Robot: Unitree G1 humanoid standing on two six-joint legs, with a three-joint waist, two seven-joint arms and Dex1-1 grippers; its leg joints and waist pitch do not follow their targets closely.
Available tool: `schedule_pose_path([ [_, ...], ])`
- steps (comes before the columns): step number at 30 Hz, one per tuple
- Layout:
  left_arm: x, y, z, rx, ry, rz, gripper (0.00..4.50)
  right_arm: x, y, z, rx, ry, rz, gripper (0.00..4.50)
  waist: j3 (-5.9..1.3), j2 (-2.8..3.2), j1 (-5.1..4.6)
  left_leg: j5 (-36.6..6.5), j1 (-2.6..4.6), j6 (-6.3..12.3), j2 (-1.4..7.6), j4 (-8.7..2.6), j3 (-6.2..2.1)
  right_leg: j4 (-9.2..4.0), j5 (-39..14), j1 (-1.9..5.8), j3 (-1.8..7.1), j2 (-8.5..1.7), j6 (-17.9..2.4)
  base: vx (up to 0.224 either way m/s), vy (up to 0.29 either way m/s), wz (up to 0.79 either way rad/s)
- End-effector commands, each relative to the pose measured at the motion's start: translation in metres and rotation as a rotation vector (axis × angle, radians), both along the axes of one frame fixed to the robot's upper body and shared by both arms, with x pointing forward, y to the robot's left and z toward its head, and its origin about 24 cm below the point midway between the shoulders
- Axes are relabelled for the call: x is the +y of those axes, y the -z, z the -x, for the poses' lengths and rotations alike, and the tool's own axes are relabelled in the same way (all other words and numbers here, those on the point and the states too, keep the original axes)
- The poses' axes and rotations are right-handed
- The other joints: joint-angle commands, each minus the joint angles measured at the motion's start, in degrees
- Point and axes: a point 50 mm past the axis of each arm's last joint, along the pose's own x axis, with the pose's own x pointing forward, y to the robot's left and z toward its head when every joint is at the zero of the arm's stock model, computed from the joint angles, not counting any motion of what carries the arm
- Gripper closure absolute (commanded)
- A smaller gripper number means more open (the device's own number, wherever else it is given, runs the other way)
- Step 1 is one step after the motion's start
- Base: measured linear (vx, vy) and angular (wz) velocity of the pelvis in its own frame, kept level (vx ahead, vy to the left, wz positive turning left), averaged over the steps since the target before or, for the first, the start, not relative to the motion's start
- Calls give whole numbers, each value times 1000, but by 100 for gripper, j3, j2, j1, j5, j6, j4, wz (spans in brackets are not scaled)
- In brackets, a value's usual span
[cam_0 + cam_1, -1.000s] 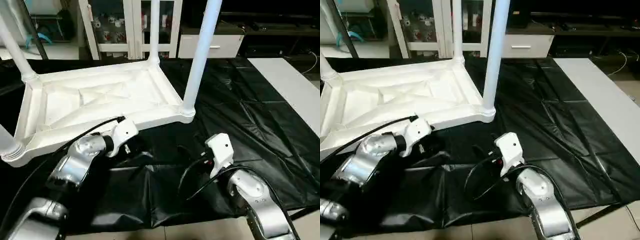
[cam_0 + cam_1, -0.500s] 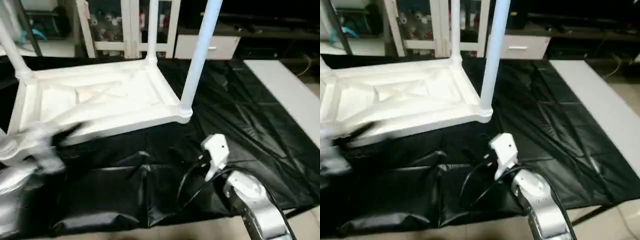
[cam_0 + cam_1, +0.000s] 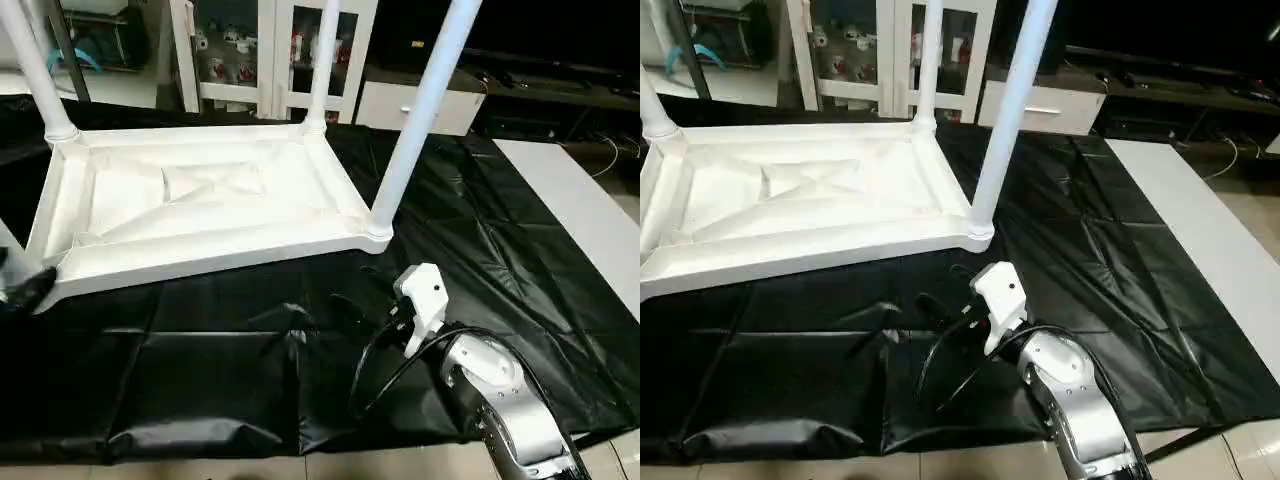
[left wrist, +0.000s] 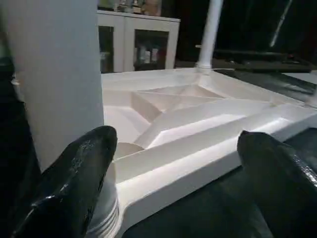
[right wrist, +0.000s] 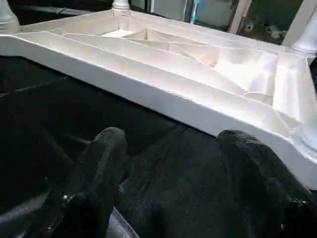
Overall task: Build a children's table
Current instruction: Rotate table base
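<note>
The children's table (image 3: 215,255) lies upside down on a black sheet, ribbed underside up. Three white legs (image 3: 425,100) rise from its corner sockets, and a fourth leg (image 4: 54,74) stands at the near left corner. My left gripper (image 4: 173,158) is open beside that corner. Its left finger (image 4: 74,183) is close in front of the leg, and nothing is between the fingers. My right gripper (image 5: 168,144) is open and empty, low over the sheet, facing the table's near long edge a short way from the near right corner.
The black sheet (image 3: 500,230) covers a work table, wrinkled near my right forearm (image 3: 490,390), where a black cable (image 3: 375,370) loops. A white cabinet with glass doors (image 3: 270,50) and a low drawer unit (image 3: 455,105) stand behind. A white panel (image 3: 580,190) lies on the right.
My left arm has swung away from the table's near edge to the left, toward the near left corner, with its fingers spread wider. The right arm has stayed put. The camera has shifted.
</note>
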Motion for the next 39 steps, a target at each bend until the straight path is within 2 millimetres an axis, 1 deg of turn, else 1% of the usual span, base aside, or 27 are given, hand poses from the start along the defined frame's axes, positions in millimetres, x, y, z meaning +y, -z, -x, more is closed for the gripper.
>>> schedule_pose_path([
  [1, 11, -6, 1, -16, -36, -11, 5, -2, -1, -2, -9, 2, 4, 129, -212, 328, 15, -2434, 59, -197, 2, -538, 2, -363, -1574, 165, 159, -159, -840, 0, 0, 0],
  [2, 20, -8, 1, -16, -66, -24, 5, -2, 0, -1, -10, 10, 2, 129, -219, 354, 11, -2446, 73, -207, -5, -533, 1, -375, -1512, 165, 159, -151, -874, 0, 0, 0],
  [3, 20, -8, 1, -16, -66, -24, 5, -2, 0, -1, -10, 10, 2, 129, -219, 334, 3, -2451, 76, -199, -12, -527, 8, -373, -1504, 161, 158, -140, -879, 0, 0, 0],
  [5, 22, -11, -4, -24, -79, -21, 5, -3, 0, -1, -11, 20, -2, 129, -225, 362, 11, -2432, 77, -225, -2, -528, -4, -351, -1421, 179, 156, -150, -950, 0, 0, 0],
  [6, 23, -13, -8, -26, -85, -27, 5, -2, 0, -1, -12, 23, -2, 129, -228, 414, 22, -2416, 94, -240, 4, -523, -7, -335, -1340, 176, 160, -157, -1013, 0, 0, 0],
  [7, 24, -15, -12, -27, -83, -26, 5, -2, 1, -1, -12, 25, -2, 129, -224, 419, 12, -2416, 97, -238, 3, -526, 0, -349, -1315, 171, 154, -149, -1028, 0, 0, 0],
  [9, 27, -17, -17, -35, -96, -30, 5, -2, 3, 0, -11, 30, 6, 129, -230, 510, 18, -2456, 107, -268, -9, -518, -12, -336, -1308, 178, 149, -149, -1053, 0, 0, 0],
  [10, 29, -18, -18, -41, -107, -25, 5, -2, 4, 1, -12, 32, 12, 129, -226, 485, 14, -2508, 126, -275, -14, -514, -1, -359, -1302, 163, 139, -130, -1052, 0, 0, 0],
  [11, 33, -19, -18, -38, -117, -39, 5, -4, 4, 4, -9, 36, 11, 129, -230, 510, 20, -2521, 117, -279, -17, -514, -12, -345, -1308, 184, 140, -138, -1060, 0, 0, 0],
  [16, 44, -26, -20, -51, -163, -80, 5, -10, 9, 10, 10, 57, 14, 129, -211, 431, 28, -2623, 107, -225, 5, -534, -28, -381, -1747, 204, 157, -185, -1001, 0, 0, 0],
  [19, 42, -31, -32, -82, -165, -70, 5, -6, 9, 7, 7, 46, 8, 129, -197, 469, 30, -2827, 160, -266, 8, -541, -40, -409, -1984, 155, 162, -194, -1000, 0, 0, 0],
  [20, 42, -31, -33, -84, -164, -69, 5, -5, 9, 7, 6, 45, 8, 129, -188, 435, 21, -2850, 143, -282, 15, -545, -50, -402, -2026, 172, 162, -205, -995, 0, 0, 0],
  [21, 42, -31, -33, -84, -164, -68, 5, -5, 9, 7, 6, 44, 8, 129, -182, 438, 27, -2876, 140, -288, 13, -551, -55, -407, -2100, 178, 161, -209, -978, 0, 0, 0],
  [22, 36, -31, -40, -94, -133, -52, 5, -3, 8, 5, 3, 37, 7, 129, -195, 459, 41, -2925, 185, -301, 11, -540, -47, -423, -2166, 149, 168, -211, -973, 0, 0, 0],
  [23, 25, -31, -55, -103, -88, -31, 5, -1, 8, 3, -4, 20, 13, 129, -196, 461, 35, -2905, 177, -306, 15, -538, -52, -410, -2098, 153, 171, -216, -997, 0, 0, 0],
  [24, 21, -30, -60, -103, -65, -28, 5, 0, 7, 3, -7, 13, 14, 129, -201, 478, 61, -2876, 196, -328, 12, -528, -36, -409, -1976, 137, 169, -205, -1048, 0, 0, 0],
  [28, 1, -30, -81, -106, 30, -15, 5, -2, 5, 4, -13, 3, 11, 129, -218, 473, 165, -2740, 212, -343, 22, -522, -19, -384, -1774, 149, 175, -210, -1081, 0, 0, 0],
  [29, -4, -30, -84, -103, 55, -10, 5, -2, 5, 4, -14, 3, 12, 129, -218, 469, 187, -2679, 191, -356, 21, -526, -17, -371, -1709, 173, 174, -211, -1099, 0, 0, 0],
  [30, -20, -28, -91, -78, 157, -1, 5, -2, 6, 5, -15, 0, 11, 129, -226, 473, 216, -2634, 180, -391, 30, -527, -16, -351, -1654, 189, 175, -222, -1111, 0, 0, 0],
  [31, -20, -28, -91, -78, 157, -1, 5, -2, 6, 5, -15, 0, 11, 129, -222, 468, 249, -2611, 186, -388, 26, -525, -8, -362, -1667, 179, 174, -222, -1113, 0, 0, 0],
  [32, -27, -27, -93, -68, 201, 4, 5, -2, 6, 5, -17, -2, 11, 129, -222, 469, 257, -2627, 191, -391, 27, -527, -5, -362, -1694, 174, 175, -224, -1110, 0, 0, 0],
  [33, -44, -23, -97, -39, 292, 21, 5, -2, 6, 5, -19, -6, 11, 129, -226, 491, 269, -2644, 178, -428, 33, -527, -12, -347, -1672, 189, 169, -226, -1136, 0, 0, 0],
  [34, -49, -22, -98, -31, 318, 27, 5, -2, 6, 5, -20, -7, 11, 129, -226, 491, 269, -2644, 178, -428, 33, -527, -12, -347, -1672, 189, 169, -226, -1136, 0, 0, 0],
  [35, -78, -16, -103, 18, 464, 45, 5, -3, 5, 5, -24, -12, 12, 129, -225, 502, 271, -2687, 181, -427, 32, -529, -7, -349, -1709, 188, 167, -223, -1137, 0, 0, 0],
  [36, -93, -12, -104, 42, 538, 52, 5, -3, 5, 5, -26, -14, 13, 129, -226, 493, 271, -2690, 168, -437, 50, -534, -11, -342, -1689, 205, 166, -233, -1151, 0, 0, 0],
  [38, -118, -5, -107, 81, 637, 38, 5, -4, 4, 5, -30, -15, 14, 129, -219, 480, 285, -2696, 193, -380, 38, -527, 15, -375, -1751, 172, 164, -214, -1142, 0, 0, 0],
  [39, -151, 3, -109, 132, 769, 42, 5, -6, 3, 5, -35, -8, 14, 129, -231, 469, 283, -2512, 139, -347, 20, -517, 20, -361, -1689, 227, 163, -219, -1126, 0, 0, 0],
])
